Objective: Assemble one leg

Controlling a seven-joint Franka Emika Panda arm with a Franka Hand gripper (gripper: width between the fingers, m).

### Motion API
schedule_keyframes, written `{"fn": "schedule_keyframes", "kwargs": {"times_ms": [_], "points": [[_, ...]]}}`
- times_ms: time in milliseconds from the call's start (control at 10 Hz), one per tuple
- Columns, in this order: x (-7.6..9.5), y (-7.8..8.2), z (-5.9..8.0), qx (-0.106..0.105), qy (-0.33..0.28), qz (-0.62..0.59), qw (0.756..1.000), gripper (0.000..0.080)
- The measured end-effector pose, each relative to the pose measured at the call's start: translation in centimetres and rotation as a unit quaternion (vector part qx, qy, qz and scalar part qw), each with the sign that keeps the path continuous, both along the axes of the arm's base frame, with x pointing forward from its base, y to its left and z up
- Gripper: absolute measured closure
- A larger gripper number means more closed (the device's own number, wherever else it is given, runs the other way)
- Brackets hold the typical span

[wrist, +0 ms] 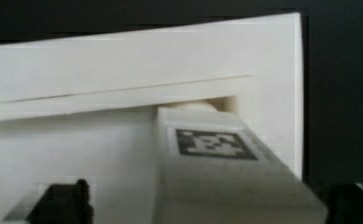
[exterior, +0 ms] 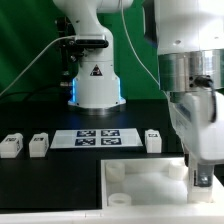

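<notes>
One leg [wrist: 219, 150], a white block with a black-and-white tag, stands with its far end at a round corner socket of the large flat white square piece [wrist: 89, 90]. My gripper [wrist: 210, 208] is open. Its dark fingers [wrist: 57, 202] stand on either side of the leg, with a gap on each side. In the exterior view the gripper [exterior: 200, 182] hangs low over the right corner of the square piece [exterior: 140, 178], and the leg between its fingers is mostly hidden. Three more legs lie on the table: two on the exterior view's left [exterior: 11, 146] [exterior: 38, 144] and one on its right [exterior: 153, 140].
The marker board [exterior: 97, 137] lies flat behind the square piece, between the loose legs. The arm's white base [exterior: 95, 85] stands behind it, with cables to its left. A green backdrop closes the back.
</notes>
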State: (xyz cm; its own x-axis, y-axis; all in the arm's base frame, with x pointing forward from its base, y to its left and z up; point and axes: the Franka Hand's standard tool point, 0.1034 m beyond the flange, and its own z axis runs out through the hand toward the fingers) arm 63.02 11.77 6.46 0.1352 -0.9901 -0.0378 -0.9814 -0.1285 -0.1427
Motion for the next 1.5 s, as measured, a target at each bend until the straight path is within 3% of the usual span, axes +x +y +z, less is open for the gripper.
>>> {"fn": "schedule_keyframes", "kwargs": {"times_ms": [100, 300, 500, 700, 900, 1000, 1200, 1300, 1500], "points": [[-0.08, 0.32, -0.06, -0.016, -0.003, 0.081, 0.997, 0.0158], [-0.06, 0.10, -0.09, -0.027, -0.007, 0.156, 0.987, 0.0151], [-0.03, -0.07, -0.09, -0.046, -0.012, 0.276, 0.960, 0.0151], [0.06, -0.21, -0.01, -0.083, -0.011, 0.459, 0.884, 0.0151], [0.00, -0.13, -0.43, -0.100, -0.012, 0.537, 0.837, 0.0151], [0.01, -0.17, -0.43, -0.100, -0.012, 0.536, 0.838, 0.0151], [0.00, -0.18, -0.44, -0.099, -0.011, 0.535, 0.839, 0.0417], [0.00, -0.23, -0.45, -0.100, -0.011, 0.534, 0.839, 0.0511], [0.00, -0.37, -0.47, -0.098, -0.010, 0.522, 0.847, 0.0511]]}}
